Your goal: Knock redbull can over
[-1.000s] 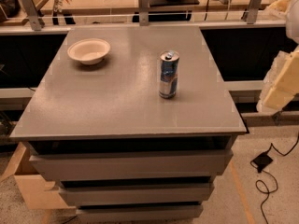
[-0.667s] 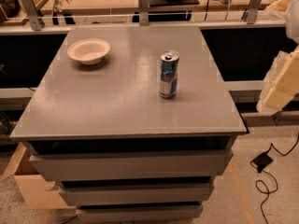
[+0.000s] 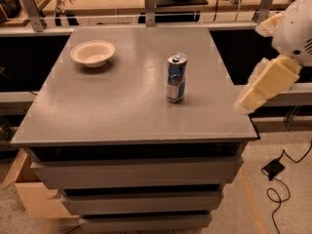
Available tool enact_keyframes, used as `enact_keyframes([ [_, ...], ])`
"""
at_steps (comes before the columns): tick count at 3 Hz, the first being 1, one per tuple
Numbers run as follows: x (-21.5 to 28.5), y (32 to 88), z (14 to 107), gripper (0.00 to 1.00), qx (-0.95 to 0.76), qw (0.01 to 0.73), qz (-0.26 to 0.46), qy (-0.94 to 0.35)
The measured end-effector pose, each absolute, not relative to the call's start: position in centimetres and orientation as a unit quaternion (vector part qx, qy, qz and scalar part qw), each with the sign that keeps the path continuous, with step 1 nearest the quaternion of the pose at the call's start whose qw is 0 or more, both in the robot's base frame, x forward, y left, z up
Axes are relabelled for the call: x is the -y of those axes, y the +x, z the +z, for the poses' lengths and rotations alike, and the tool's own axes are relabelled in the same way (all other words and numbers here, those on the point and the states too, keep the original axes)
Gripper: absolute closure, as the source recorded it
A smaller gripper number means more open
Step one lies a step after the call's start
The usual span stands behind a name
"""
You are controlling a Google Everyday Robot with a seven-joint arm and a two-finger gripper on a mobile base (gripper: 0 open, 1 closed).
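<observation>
Hand (image 3: 265,84) tilted downward right of table (image 3: 97,116), redbull can (image 3: 176,77) upright, well apart

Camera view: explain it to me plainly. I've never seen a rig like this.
This is one camera looking down on a grey table with drawers beneath. On the table stand a blue-and-silver can, upright near the middle, and a white bowl at the far left. The cream part at the right is the robot's gripper, the end of its one arm. It hangs beside the table's right edge, apart from the can, touching nothing. The job is to knock the can over; that is not yet done.
</observation>
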State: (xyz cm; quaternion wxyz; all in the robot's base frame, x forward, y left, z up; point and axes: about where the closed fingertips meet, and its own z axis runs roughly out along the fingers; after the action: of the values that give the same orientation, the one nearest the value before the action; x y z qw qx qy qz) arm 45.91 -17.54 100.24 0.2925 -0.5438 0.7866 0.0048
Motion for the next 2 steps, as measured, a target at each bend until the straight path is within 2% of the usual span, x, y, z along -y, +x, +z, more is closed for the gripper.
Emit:
enact_keyframes([
  [1,15.0,49.9,97.1,0.0,-0.793,0.342,0.071,-0.5],
  [2,13.2,52.8,94.7,0.0,-0.791,0.374,0.092,-0.476],
])
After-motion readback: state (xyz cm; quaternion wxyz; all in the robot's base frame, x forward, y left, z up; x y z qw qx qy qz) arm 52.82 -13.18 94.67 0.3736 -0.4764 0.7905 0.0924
